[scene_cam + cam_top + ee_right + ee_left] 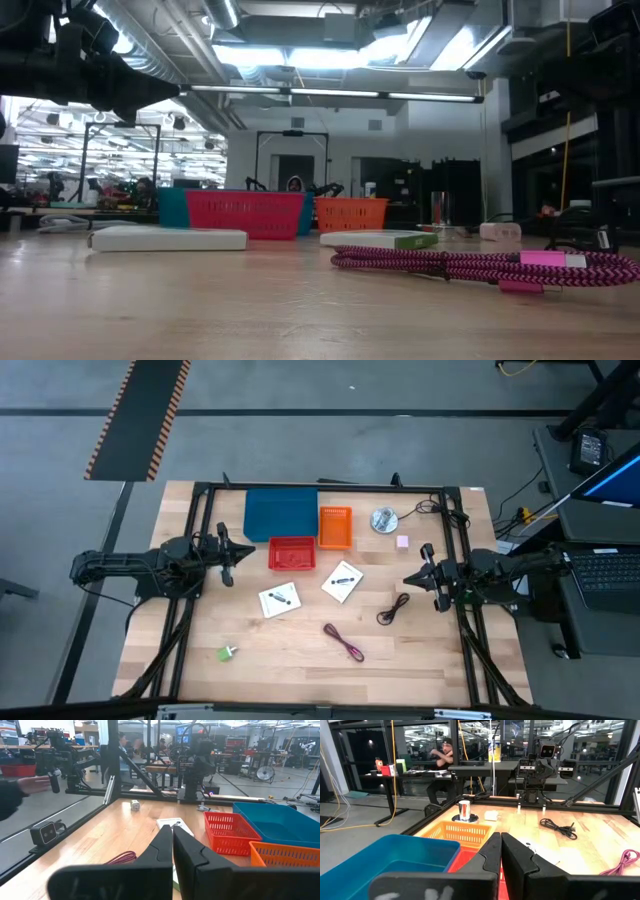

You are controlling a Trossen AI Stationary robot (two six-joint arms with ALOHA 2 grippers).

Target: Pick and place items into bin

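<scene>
Two white square cards lie flat at mid-table. A black coiled cable, a dark-red one, a tiny green piece and a pink cube lie loose on the wood. A blue bin stands at the far middle. My left gripper hangs shut and level at the left, beside a red basket. My right gripper hangs shut and level at the right, above the table near the black cable. Neither gripper holds anything.
An orange basket stands right of the blue bin, and a silver round thing beyond it. A black frame runs round the table. Bare wood lies along the near edge. A person's hand shows off the table in the right wrist view.
</scene>
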